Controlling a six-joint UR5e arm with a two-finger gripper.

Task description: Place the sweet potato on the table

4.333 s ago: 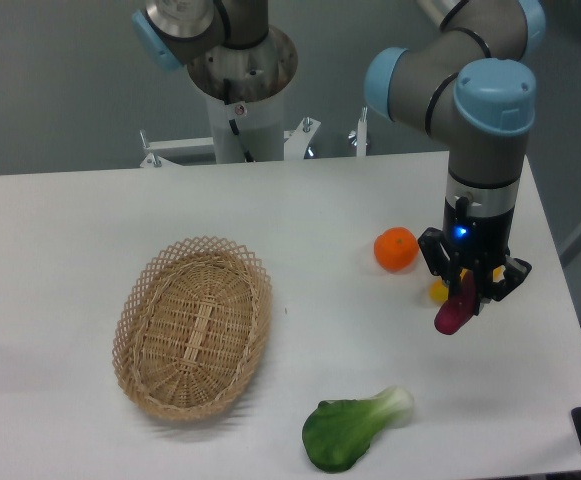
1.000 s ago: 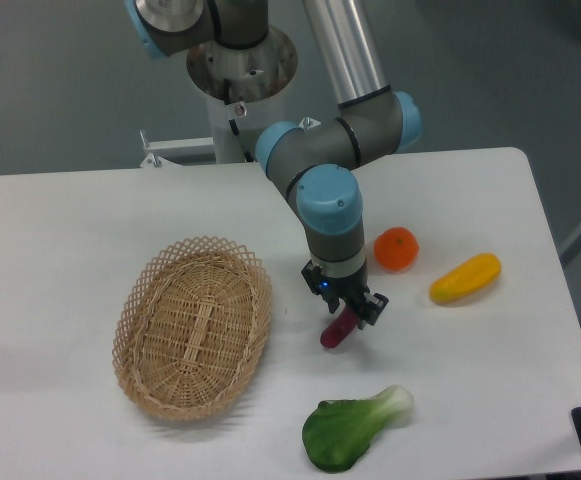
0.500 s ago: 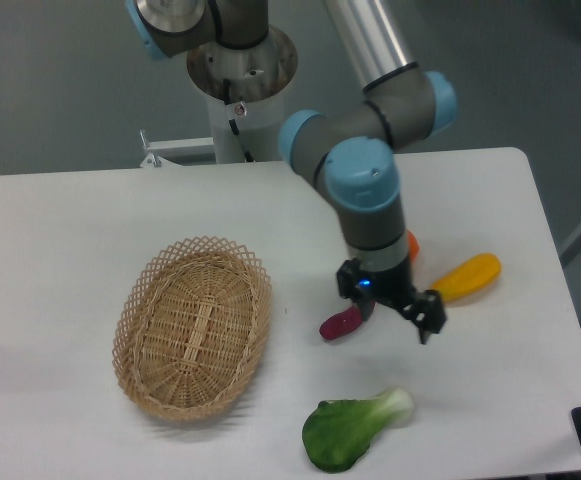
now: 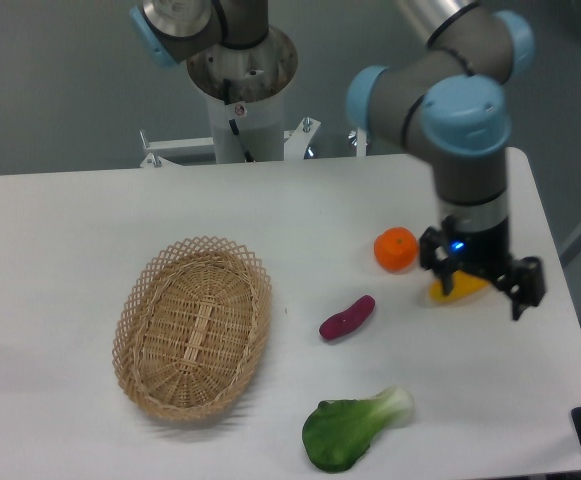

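I see the sweet potato [image 4: 347,317] on the table [image 4: 60,220], between basket [image 4: 192,326] and orange [image 4: 396,249], greens [image 4: 354,428] in front.

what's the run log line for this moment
magenta-purple finger-shaped sweet potato: lying on white table, released | tool: open, empty, above yellow-orange vegetable | oval wicker basket: empty

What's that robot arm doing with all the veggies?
The robot arm was putting the sweet potato down on the table, and that part looks done. The little purple potato now lies by itself on the white tabletop, between the wicker basket and the orange. The gripper is open and holds nothing, hovering off to the side above the yellow vegetable. A leafy green vegetable sits near the front edge.
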